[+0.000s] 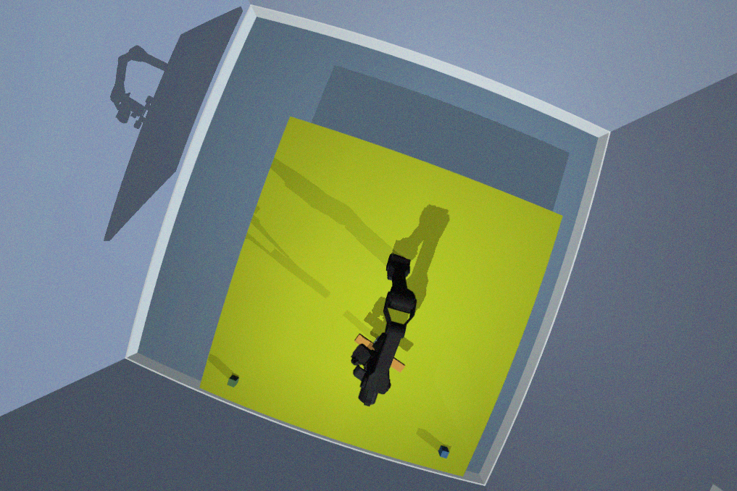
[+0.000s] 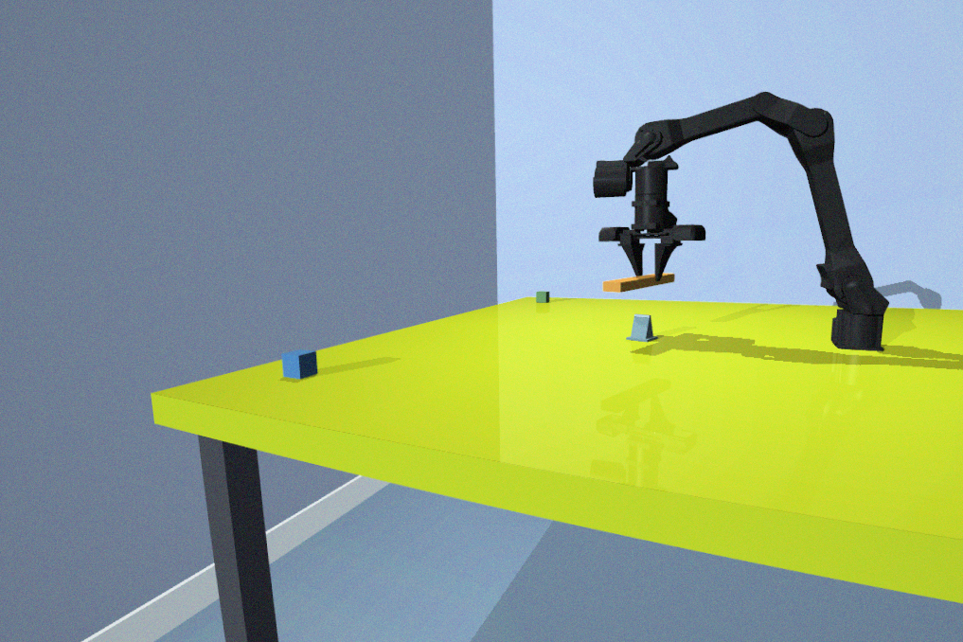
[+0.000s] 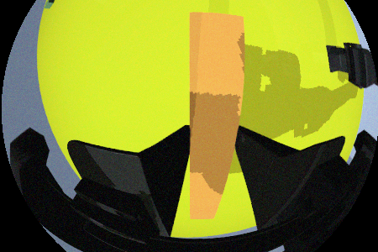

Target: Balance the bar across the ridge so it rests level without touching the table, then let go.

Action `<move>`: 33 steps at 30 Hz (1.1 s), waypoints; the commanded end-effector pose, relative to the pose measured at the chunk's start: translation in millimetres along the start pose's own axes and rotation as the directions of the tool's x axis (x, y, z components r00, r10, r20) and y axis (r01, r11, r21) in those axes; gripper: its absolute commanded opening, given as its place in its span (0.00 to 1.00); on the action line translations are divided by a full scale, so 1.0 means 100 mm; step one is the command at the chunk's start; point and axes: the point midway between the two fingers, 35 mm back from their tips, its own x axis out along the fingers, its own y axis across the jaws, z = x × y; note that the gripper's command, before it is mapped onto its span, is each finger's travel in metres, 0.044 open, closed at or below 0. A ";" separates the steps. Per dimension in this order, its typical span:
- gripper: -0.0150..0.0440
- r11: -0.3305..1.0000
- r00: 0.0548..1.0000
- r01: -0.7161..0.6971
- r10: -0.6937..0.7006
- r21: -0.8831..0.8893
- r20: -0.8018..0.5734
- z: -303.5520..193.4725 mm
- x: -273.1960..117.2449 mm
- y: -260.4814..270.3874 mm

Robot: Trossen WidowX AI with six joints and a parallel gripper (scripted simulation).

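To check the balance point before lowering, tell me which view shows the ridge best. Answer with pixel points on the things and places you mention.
Exterior: the grey-blue ridge (image 2: 640, 328) stands unobstructed beneath the raised orange bar (image 2: 636, 283) (image 1: 399, 365) (image 3: 214, 60). Top and wrist show no clearly recognizable part.
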 end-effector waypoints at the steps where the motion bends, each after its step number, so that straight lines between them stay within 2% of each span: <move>1: 0.25 1.000 1.000 0.009 -0.009 0.012 -0.002 -0.01 0.04 -0.03; 26: 0.25 1.000 1.000 0.009 -0.009 0.013 -0.002 -0.01 0.45 -0.04; 33: 0.25 1.000 1.000 0.009 -0.009 0.013 -0.002 -0.01 0.45 -0.05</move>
